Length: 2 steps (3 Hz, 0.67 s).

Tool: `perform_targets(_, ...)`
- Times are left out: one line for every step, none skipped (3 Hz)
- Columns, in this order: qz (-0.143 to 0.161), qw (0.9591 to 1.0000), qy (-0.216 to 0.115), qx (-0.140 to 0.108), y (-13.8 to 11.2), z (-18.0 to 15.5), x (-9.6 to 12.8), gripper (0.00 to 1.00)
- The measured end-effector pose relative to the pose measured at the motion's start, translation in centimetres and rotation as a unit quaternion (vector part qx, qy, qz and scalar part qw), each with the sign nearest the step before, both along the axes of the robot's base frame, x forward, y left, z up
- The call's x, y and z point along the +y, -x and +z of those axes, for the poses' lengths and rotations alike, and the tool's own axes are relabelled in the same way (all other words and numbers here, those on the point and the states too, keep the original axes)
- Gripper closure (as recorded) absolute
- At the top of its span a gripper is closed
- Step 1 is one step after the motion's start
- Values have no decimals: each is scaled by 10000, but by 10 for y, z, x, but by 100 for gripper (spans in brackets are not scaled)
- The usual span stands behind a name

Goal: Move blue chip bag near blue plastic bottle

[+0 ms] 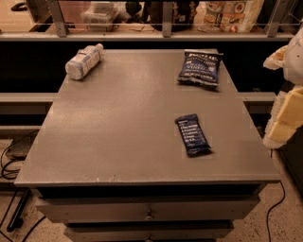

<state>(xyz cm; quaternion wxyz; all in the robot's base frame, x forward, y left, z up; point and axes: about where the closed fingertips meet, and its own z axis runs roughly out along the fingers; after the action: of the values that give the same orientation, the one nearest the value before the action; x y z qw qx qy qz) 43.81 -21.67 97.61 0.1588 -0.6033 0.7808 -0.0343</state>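
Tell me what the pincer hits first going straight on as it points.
Probably the table's right edge, beside the dark bar wrapper; the pincer, at the picture's right edge, seems angled down-left, but depth is unclear.

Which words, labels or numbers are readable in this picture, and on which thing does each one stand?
Chip bag: "VINEG", perhaps vinegar; rest blurred.
Bar wrapper: white lines, too small to read.
Bottle: label unreadable.
Packages behind the table: unreadable.
Gripper, right edge, beside the table: no text seen.
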Motion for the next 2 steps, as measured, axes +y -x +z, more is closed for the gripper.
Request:
perform_targets(0,10000,0,0,0,0,0,0)
perform_targets(0,10000,-1,-1,0,0,0,0)
